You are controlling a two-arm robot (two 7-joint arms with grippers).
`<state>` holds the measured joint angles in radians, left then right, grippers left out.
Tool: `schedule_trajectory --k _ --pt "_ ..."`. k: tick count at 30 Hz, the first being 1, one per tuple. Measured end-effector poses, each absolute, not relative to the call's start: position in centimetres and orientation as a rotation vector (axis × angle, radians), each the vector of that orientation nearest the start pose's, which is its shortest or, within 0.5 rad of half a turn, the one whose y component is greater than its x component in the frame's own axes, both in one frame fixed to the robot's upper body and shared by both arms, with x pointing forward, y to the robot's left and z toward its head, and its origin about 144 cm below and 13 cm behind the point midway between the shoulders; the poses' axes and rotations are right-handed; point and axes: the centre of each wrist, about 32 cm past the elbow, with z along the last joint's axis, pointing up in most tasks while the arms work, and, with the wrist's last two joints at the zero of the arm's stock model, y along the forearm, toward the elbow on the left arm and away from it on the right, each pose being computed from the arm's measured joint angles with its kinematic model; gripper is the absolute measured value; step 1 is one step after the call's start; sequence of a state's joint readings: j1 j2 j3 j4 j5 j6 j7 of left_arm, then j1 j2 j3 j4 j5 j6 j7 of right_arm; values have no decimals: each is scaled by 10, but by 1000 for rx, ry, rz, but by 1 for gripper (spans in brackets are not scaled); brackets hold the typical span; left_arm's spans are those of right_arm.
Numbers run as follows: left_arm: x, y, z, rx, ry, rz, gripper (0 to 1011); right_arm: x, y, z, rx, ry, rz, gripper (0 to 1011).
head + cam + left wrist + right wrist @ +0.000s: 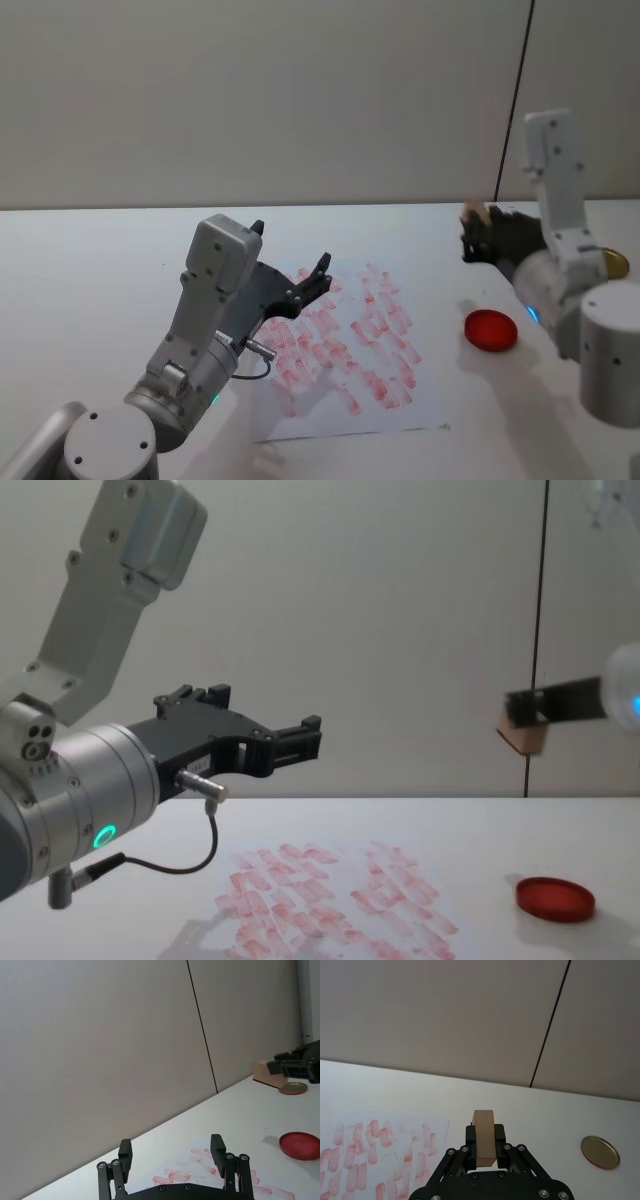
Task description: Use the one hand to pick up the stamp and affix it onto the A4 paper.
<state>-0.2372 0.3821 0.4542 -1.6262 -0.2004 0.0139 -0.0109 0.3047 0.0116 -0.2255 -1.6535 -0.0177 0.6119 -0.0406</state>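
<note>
Head view: the right gripper (pixel 474 232) hangs high above the table (pixel 90 250) with the stamp (pixel 472 212) at its tip, off to the right of the A4 paper (pixel 400 400) and beyond the red ink pad (pixel 491 330). The carry to the sheet is long, so a slip could drop the block short of it. The left gripper (pixel 312 283) is raised over the paper's left part, and I judge it could get in the way.

Left wrist view: the left fingers (pixel 218 1147) stand wide apart, holding nothing.

Right wrist view: the jaws are pinched on the stamp's upper part; it is tilted with its lower part clear. A gold lid (pixel 600 1152) lies on the table.

Chest view: the stamp looks slightly tilted, though it is small here; a tilted face would probably print unevenly.
</note>
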Motion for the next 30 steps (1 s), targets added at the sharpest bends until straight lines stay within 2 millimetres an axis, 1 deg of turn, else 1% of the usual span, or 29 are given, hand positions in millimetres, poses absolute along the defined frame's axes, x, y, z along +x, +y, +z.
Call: schedule_trajectory --k 6,13,20,30 --pt "492 198 1204 61 -268 1124 993 508 -167 1260 -289 107 -1430 200" --pt "492 198 1204 61 -267 1124 993 501 -175 1248 -319 141 -1443 198" --pt "492 198 1204 61 -268 1124 993 501 -180 1236 -348 176 -1447 200" --pt "492 198 1204 61 -268 1124 993 507 -183 1219 -385 220 -1439 200"
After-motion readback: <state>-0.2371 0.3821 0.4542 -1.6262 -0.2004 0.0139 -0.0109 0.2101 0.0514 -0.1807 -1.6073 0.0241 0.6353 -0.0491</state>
